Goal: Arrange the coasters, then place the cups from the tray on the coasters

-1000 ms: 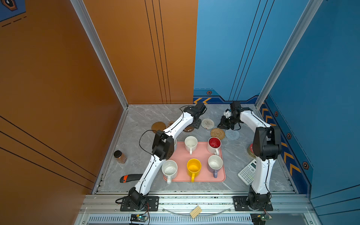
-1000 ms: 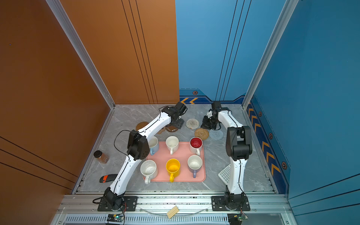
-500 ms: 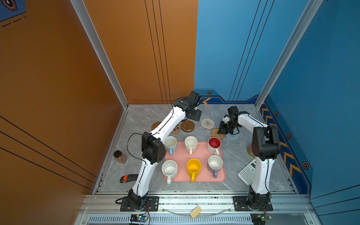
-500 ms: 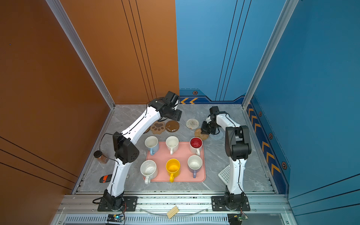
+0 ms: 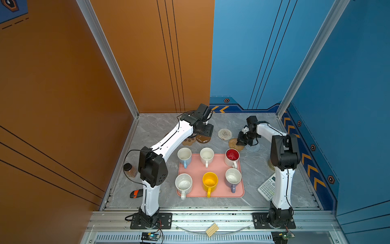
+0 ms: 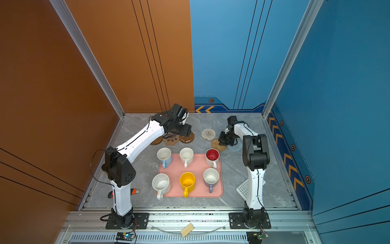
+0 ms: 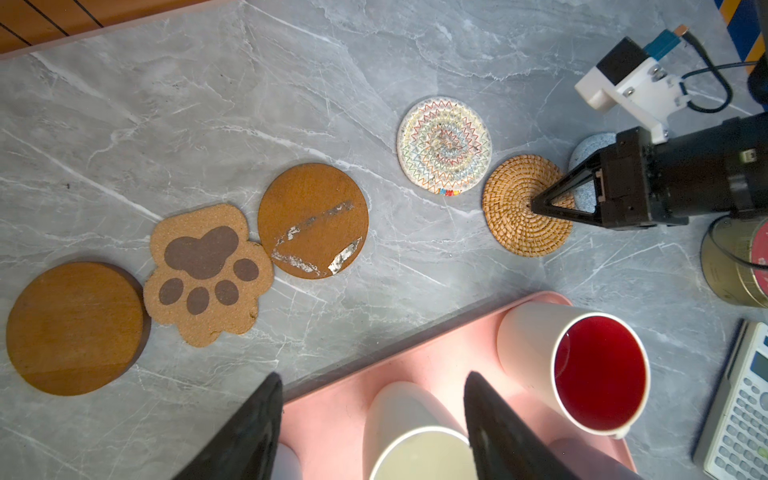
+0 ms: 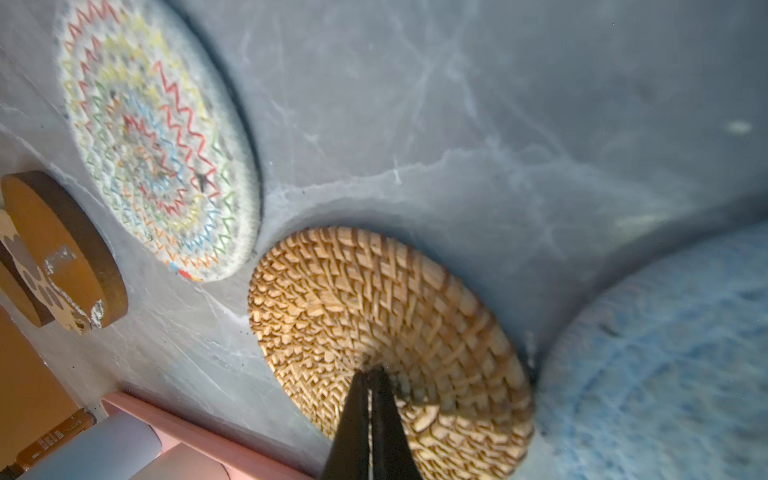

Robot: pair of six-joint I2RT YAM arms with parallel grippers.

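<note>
Rattan coaster [image 8: 353,307], right gripper [image 8: 370,372] pinched together with tips on its middle, left gripper [image 7: 372,376] spread apart, empty

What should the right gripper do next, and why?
Probably slide the rattan coaster a little away from the tray, into line with its neighbours: the right gripper is shut, tips pressed near its centre, and the cream woven coaster and blue-grey coaster crowd it on either side.

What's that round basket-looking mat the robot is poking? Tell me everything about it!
The rattan coaster is a round, tan mat woven in a spiral of thin strips. It lies flat on the grey marble table, between the cream zigzag coaster and the blue-grey coaster. The right hand, shut, rests its tips on its middle.
</note>
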